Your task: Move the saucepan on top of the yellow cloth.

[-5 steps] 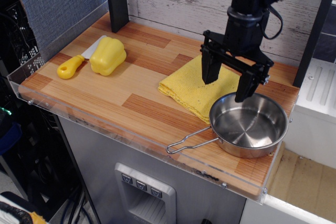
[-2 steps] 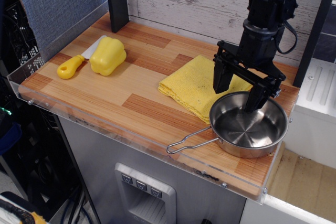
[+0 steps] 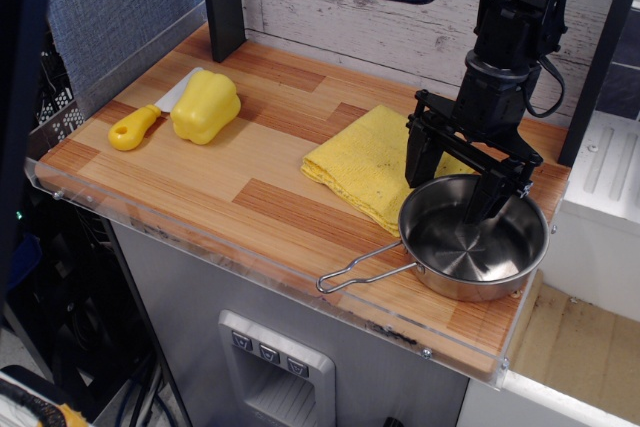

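The saucepan (image 3: 470, 242) is a shiny steel pan at the front right of the wooden table, its wire-loop handle (image 3: 362, 271) pointing left toward the front edge. The yellow cloth (image 3: 370, 167) lies flat just behind and left of it, and the pan's rim overlaps the cloth's near corner. My black gripper (image 3: 455, 179) is open and hangs over the pan's far rim. Its left finger (image 3: 418, 159) stands over the cloth outside the rim. Its right finger (image 3: 487, 197) reaches down inside the pan. It holds nothing.
A yellow plastic bell pepper (image 3: 206, 105) and a yellow-handled toy knife (image 3: 140, 124) lie at the back left. A dark post (image 3: 222, 2) stands at the back. The table has a clear plastic lip (image 3: 250, 257) along its front edge.
The gripper has moved right and down, from above the cloth's right edge to straddling the pan's far rim. The pan and the cloth have not moved.
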Motion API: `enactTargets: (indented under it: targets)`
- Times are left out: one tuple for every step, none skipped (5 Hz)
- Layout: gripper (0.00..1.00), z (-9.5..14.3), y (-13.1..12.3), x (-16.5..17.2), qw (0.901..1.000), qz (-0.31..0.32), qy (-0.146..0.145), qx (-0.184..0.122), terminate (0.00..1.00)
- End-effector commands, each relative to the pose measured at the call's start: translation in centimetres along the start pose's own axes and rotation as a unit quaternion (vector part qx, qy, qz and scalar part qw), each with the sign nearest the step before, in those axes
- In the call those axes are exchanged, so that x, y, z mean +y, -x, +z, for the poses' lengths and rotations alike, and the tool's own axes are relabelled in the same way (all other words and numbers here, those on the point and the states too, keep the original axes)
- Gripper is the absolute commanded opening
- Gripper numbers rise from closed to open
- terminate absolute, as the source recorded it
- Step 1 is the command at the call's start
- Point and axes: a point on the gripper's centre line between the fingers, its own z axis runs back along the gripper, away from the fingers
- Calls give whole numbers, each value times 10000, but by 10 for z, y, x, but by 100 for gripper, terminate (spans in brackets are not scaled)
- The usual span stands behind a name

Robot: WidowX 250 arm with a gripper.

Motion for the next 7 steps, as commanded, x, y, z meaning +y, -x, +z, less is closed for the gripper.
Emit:
enactTargets:
  targets:
    - [0,14,-5,-5,9997,12,-33,-226,0]
    - [0,14,-5,-6,9997,-12,-41,-223,0]
    - [0,15,-4,-7,9997,-18,-57,-236,0]
    - [0,22,-4,-11,9996,-57,-96,-278,0]
    - [0,37,-1,-21,9986,-166,-179,-475,0]
    - [0,55,-2,-35,9964,-411,-267,-694,0]
    - [0,75,4,-47,9939,-525,-320,-919,0]
